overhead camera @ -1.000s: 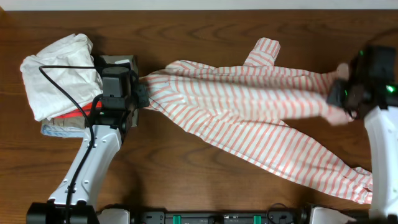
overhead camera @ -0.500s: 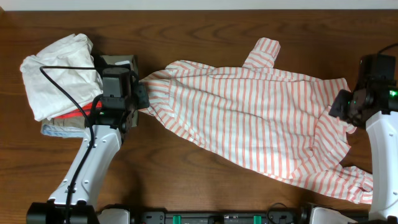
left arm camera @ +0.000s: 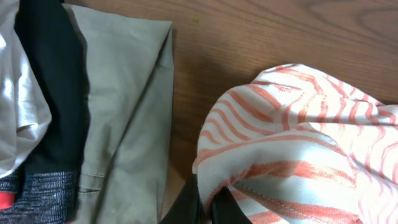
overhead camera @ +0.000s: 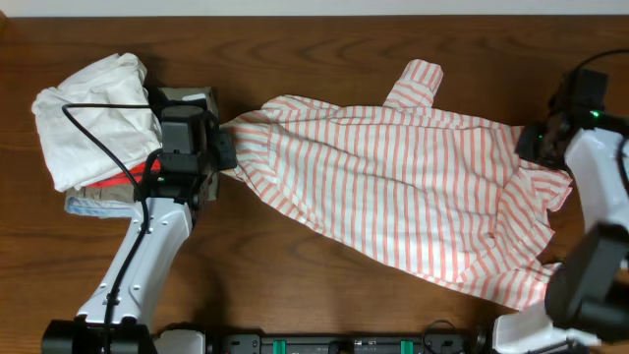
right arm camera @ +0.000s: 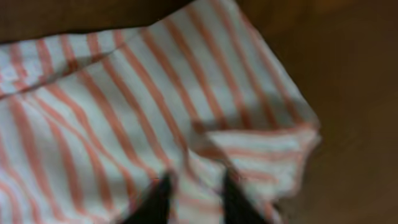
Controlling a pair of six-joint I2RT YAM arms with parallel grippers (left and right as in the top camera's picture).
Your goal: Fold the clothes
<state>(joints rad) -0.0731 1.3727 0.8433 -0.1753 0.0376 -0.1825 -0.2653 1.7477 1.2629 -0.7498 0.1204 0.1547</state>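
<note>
Presently entered, item one: large long-sleeved shirt of thin fabric with narrow coral-pink and white stripes (overhead camera: 393, 187). Lies spread and wrinkled on the dark brown wooden table (overhead camera: 295, 49), spanning the whole stretch between the two sets of jaws. Shows one sleeve poking out toward the table's far edge, roughly midway between the jaws, and a crumpled mass toward the near edge, on the right jaws' side.

Item two: left gripper (overhead camera: 224, 149), black, two-fingered. Closed tight on the shirt's left end; in the left wrist view (left arm camera: 208, 202) shows a hemmed fold of striped cloth bunched right at the fingertips and billowing away ahead of the jaws.

Item three: right gripper (overhead camera: 536, 147), black, at the shirt's right end. In the blurred right wrist view (right arm camera: 196, 199) shows the jaws a narrow way apart, with striped cloth lying in the gap and spreading ahead of them. Cannot tell whether that cloth is actually pinched.

Item four: heap of other garments, just behind and beside the left jaws, opposite the shirt. Comprises a plain white crumpled garment (overhead camera: 93, 113) on top, an olive-khaki garment (left arm camera: 124, 106) nearest the jaws, a sliver of red garment (overhead camera: 123, 179) beneath the white, and a pale blue garment (overhead camera: 93, 205) at the bottom.
</note>
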